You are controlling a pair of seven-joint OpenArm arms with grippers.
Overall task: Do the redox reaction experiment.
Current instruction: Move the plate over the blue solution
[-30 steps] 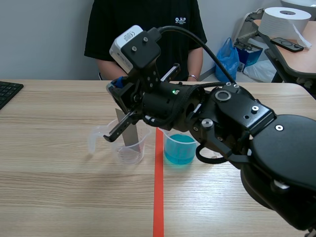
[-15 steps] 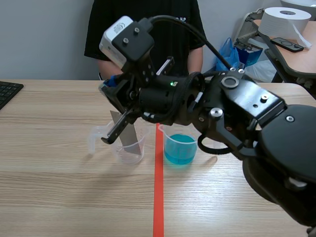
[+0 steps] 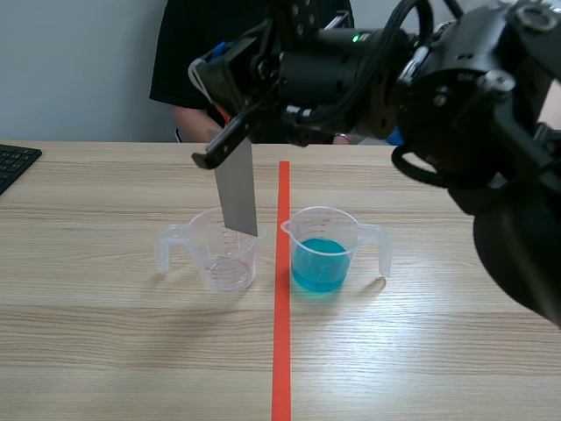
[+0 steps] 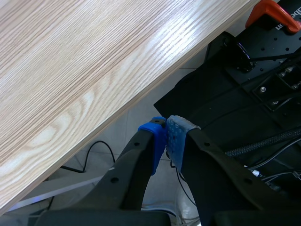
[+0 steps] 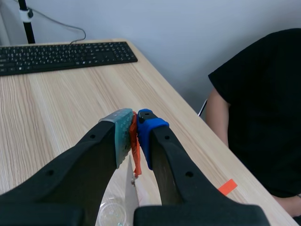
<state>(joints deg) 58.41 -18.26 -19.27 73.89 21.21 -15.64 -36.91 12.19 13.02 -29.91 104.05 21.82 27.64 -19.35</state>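
Observation:
A grey metal strip point(image 3: 237, 189) with an orange top hangs upright from my right gripper point(image 3: 219, 123), which is shut on it above the table. The strip's lower end sits about at the rim of the empty clear beaker point(image 3: 223, 263). Just right of the red tape line stands a beaker of blue liquid point(image 3: 323, 254). In the right wrist view the gripper point(image 5: 134, 127) pinches the orange top point(image 5: 135, 153), with the strip point(image 5: 130, 195) and the empty beaker point(image 5: 113, 214) below. My left gripper point(image 4: 165, 136) is shut on nothing, beyond the table's edge point(image 4: 70, 70).
A person in a black shirt point(image 3: 202, 53) sits across the table, close behind my raised right arm. A black keyboard point(image 3: 13, 162) lies at the far left edge. Under the left gripper are cables and the black robot base point(image 4: 244, 94).
My right arm has risen and lifted the metal strip from deep inside the empty beaker to about its rim. Both beakers have stayed put.

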